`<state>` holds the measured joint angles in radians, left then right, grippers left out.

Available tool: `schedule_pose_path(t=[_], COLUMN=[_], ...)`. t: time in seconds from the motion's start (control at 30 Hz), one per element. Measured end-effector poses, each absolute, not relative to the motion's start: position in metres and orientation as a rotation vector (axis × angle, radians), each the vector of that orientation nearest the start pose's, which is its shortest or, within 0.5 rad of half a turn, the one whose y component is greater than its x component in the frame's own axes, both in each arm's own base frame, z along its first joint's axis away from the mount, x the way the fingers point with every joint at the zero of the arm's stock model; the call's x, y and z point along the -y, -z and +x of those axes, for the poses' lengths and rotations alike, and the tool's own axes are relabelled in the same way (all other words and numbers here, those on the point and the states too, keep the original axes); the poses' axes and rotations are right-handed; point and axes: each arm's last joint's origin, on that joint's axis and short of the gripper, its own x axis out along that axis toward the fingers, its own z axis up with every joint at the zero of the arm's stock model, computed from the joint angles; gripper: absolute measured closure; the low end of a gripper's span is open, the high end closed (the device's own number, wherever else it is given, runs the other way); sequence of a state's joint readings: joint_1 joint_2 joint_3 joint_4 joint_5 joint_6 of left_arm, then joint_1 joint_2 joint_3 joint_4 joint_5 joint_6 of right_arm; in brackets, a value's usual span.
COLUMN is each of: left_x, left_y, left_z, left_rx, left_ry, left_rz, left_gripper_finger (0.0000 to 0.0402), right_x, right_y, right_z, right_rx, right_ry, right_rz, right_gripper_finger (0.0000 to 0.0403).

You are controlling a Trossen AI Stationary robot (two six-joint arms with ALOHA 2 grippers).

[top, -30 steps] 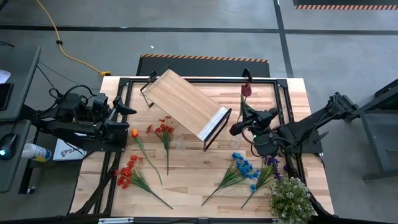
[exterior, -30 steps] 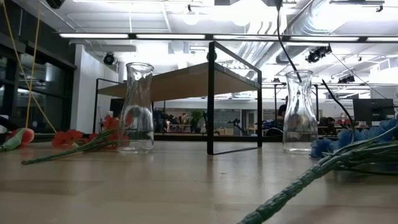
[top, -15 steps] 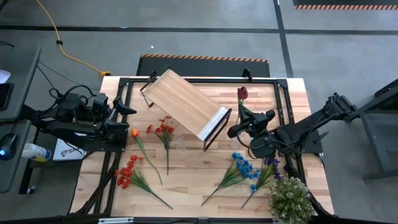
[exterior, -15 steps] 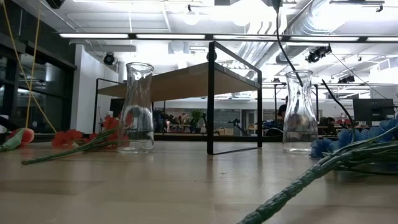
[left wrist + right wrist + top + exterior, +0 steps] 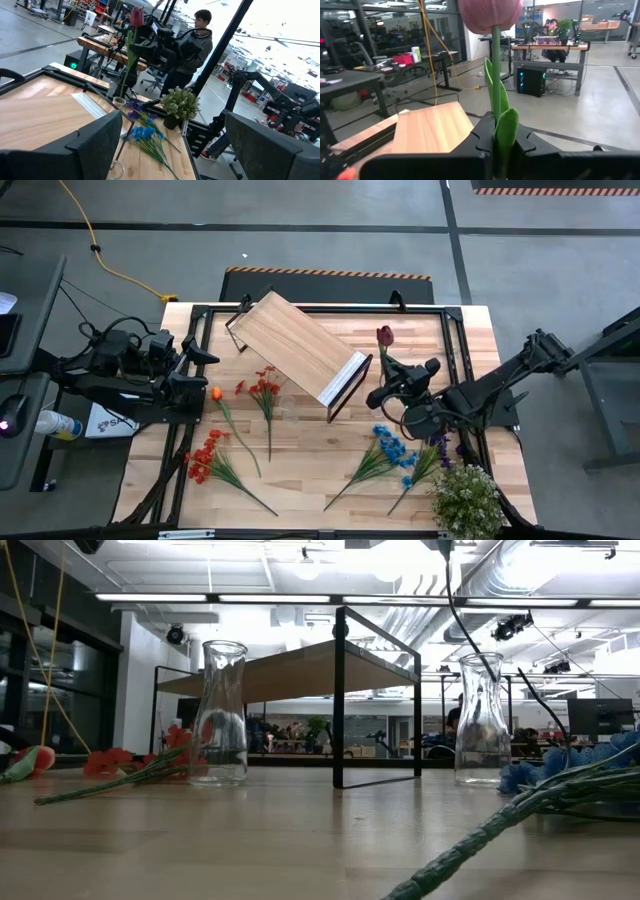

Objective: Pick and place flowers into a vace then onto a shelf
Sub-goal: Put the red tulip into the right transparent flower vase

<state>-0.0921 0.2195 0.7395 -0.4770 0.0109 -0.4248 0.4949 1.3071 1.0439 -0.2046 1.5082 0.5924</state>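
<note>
Nearest the counter's (image 5: 300,470) front edge, on pale wood planks, lie thin green-stemmed sprays: red blooms (image 5: 205,457) left, blue ones (image 5: 388,448) right, beside a bushy pale plant (image 5: 466,498). Further back rest an orange tulip (image 5: 217,394) and another red spray (image 5: 264,389). Two clear glass vases, narrow-necked, stand mid-counter: one left (image 5: 221,712), one right (image 5: 481,718). The right tool (image 5: 388,380) is clenched on the smooth stem of a dark red flower (image 5: 384,336) held upright over the right vase. The left tool (image 5: 203,353) waits at the left edge, fingers spread wide. Farthest, the light-wood shelf (image 5: 297,345) sits on its black metal frame.
</note>
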Motion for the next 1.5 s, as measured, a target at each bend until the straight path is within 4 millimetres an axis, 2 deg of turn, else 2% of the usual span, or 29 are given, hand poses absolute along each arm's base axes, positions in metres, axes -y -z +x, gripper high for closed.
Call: schedule_pose_path(t=[0.7,1.3,1.5], left_x=[0.004,0.004,0.004], left_y=[-0.339,-0.339,-0.339], left_z=[0.042,0.042,0.042], left_rx=[0.020,0.021,0.021], left_ry=[0.110,0.111,0.111], left_rz=[-0.426,-0.426,-0.426], left_gripper_finger=[0.0016,0.0016,0.0016], right_x=[-0.106,-0.105,-0.101], right_y=[-0.312,-0.297,-0.294], right_z=[0.244,0.237,0.229], right_rx=[-0.043,-0.259,-0.337], right_ry=[0.899,0.749,0.722], right_rz=[0.159,0.181,0.236], right_gripper_finger=[0.0347,0.0293,0.0278])
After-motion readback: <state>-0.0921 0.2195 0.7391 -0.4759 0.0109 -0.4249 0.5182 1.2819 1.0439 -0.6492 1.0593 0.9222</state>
